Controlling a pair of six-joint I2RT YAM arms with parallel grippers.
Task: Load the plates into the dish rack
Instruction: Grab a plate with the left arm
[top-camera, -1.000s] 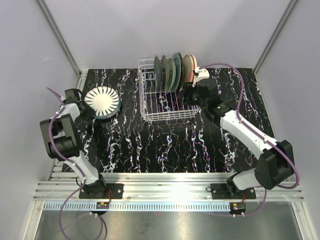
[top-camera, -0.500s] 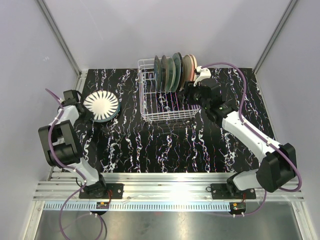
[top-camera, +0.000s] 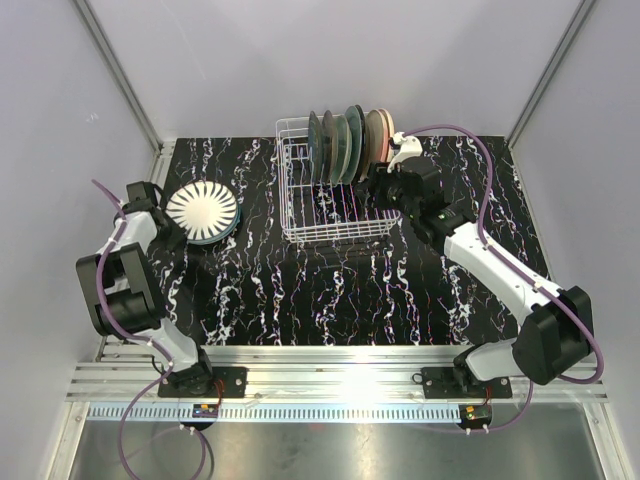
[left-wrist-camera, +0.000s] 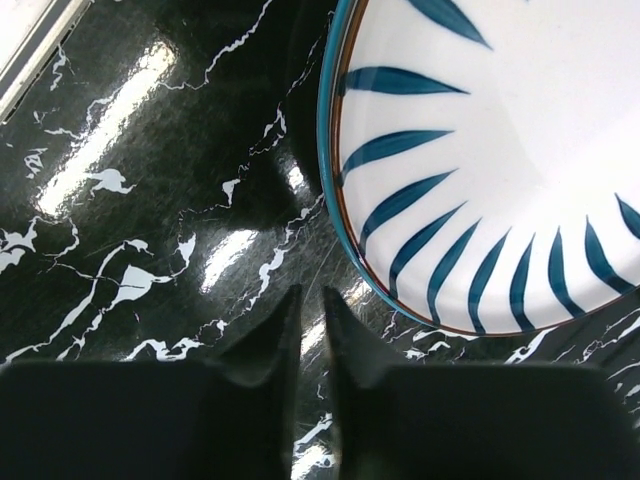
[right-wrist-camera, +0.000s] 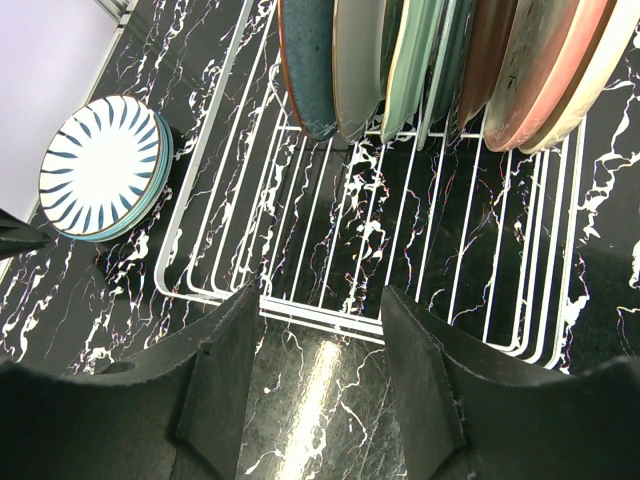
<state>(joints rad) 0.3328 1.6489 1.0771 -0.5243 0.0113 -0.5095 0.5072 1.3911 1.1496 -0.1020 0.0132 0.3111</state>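
Observation:
A white plate with blue radial stripes and a teal rim (top-camera: 203, 211) (left-wrist-camera: 500, 150) (right-wrist-camera: 100, 165) lies flat on the black marbled table at the left. My left gripper (top-camera: 172, 236) (left-wrist-camera: 311, 292) sits low at its near-left edge, just clear of the rim. Its jaws are almost together, with a thin gap and nothing between them. Several plates (top-camera: 345, 145) (right-wrist-camera: 400, 60) stand on edge in the back of the white wire dish rack (top-camera: 300, 215) (right-wrist-camera: 215, 150). My right gripper (top-camera: 378, 186) (right-wrist-camera: 322, 295) hovers open and empty over the rack's right side.
The rack's front slots (right-wrist-camera: 330, 230) hold nothing. A metal rail (left-wrist-camera: 30, 55) runs along the table's left edge, close to my left arm. White enclosure walls stand on three sides.
The left gripper's jaws have narrowed to a thin gap and the left arm has shifted slightly by the striped plate. The right arm has barely shifted.

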